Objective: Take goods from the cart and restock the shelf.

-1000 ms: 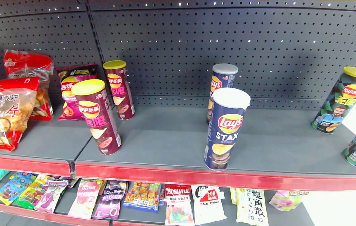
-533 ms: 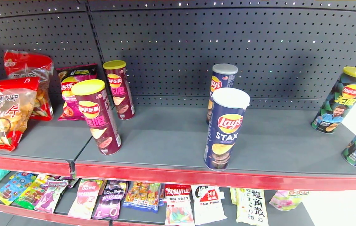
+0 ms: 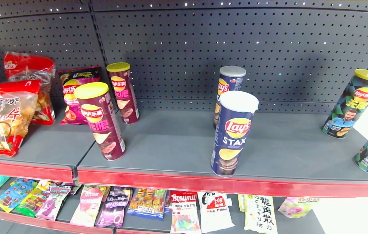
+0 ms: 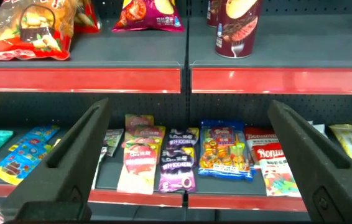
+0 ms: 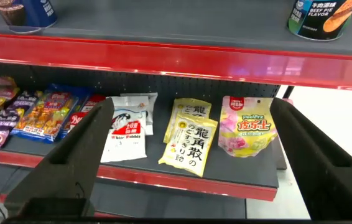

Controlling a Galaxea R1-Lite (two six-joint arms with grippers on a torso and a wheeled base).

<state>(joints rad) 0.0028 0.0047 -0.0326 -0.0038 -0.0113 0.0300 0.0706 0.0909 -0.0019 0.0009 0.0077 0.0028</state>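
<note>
Six cans: two maroon cans, two navy cans and two green cans are standing upright on the upper shelf, well apart from one another.
Handling: each tube is probably behaving as light, stiff cardboard with a slick printed wall, tall and easily tipped. Taking hold around mid-body, below the lid, is looking safest.
Left arm: left gripper is hanging spread wide, carrying nothing, facing the sachets lying on the lower shelf.
Right arm: right gripper is gaping just as wide, also empty, pointing at the packets on that lower shelf.
Beyond: red bags are leaning at the upper shelf's left end.
</note>
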